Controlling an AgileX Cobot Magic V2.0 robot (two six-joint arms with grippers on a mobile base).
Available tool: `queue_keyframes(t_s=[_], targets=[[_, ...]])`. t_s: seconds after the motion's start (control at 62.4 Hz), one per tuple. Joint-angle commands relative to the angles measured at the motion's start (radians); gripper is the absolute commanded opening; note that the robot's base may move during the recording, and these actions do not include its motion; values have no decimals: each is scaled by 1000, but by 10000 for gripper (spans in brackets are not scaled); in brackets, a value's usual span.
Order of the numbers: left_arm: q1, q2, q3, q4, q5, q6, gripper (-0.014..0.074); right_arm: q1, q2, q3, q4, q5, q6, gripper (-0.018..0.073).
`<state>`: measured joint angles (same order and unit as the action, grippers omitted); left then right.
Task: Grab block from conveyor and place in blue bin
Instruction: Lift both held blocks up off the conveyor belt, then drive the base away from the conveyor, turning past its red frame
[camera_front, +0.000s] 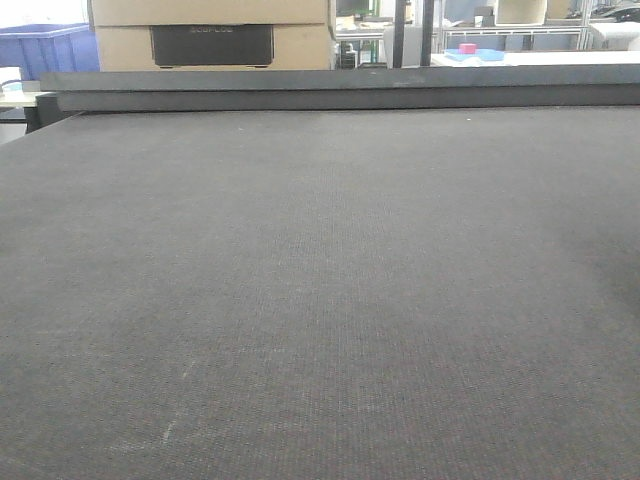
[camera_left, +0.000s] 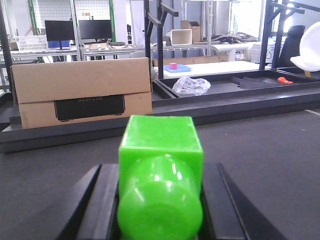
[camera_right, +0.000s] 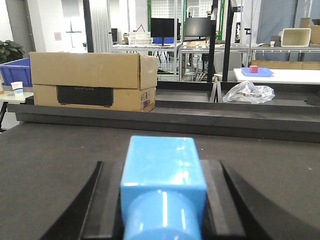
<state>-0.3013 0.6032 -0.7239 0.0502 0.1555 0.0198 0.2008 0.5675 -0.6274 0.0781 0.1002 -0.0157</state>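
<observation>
A: How far along is this?

B: The grab looks done, I'd say. In the left wrist view the left gripper (camera_left: 161, 169) is closed on a green block (camera_left: 160, 142). Its dark fingers (camera_left: 100, 200) press on the block's two sides, and the block is up off the conveyor (camera_left: 270, 150)

A: And the right one?

B: Same picture. The right gripper (camera_right: 161, 167) is clamped on a blue block (camera_right: 162, 155), also held above the belt and facing the rail (camera_right: 75, 117) at the far edge

A: Anything left on the belt itself?

B: Not that the front view shows. The conveyor is bare from the near edge to the rail, and neither arm appears in that view

A: So where's the bin?

B: The blue bin (camera_front: 45, 45) sits beyond the rail at the far left corner, just beside a cardboard box (camera_front: 210, 15). The right wrist view catches it at its left edge too, well apart from both grippers

A: Anything in it yet?

B: Can't tell, its inside is hidden in every view

A: What's left, then?

B: The whole placing half, by my reading: carry each block over the rail to the bin and let go above it. Neither block is near it yet
</observation>
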Motion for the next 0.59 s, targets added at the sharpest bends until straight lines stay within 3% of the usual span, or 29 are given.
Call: queue_keyframes(t_s=[0.0, 0.577], targets=[[-7, -7, 2, -2, -16, 2, -111, 2, -8, 1, -8, -27, -3, -162], [-7, -7, 2, -2, -16, 2, -111, 2, -8, 1, -8, -27, -3, -162]])
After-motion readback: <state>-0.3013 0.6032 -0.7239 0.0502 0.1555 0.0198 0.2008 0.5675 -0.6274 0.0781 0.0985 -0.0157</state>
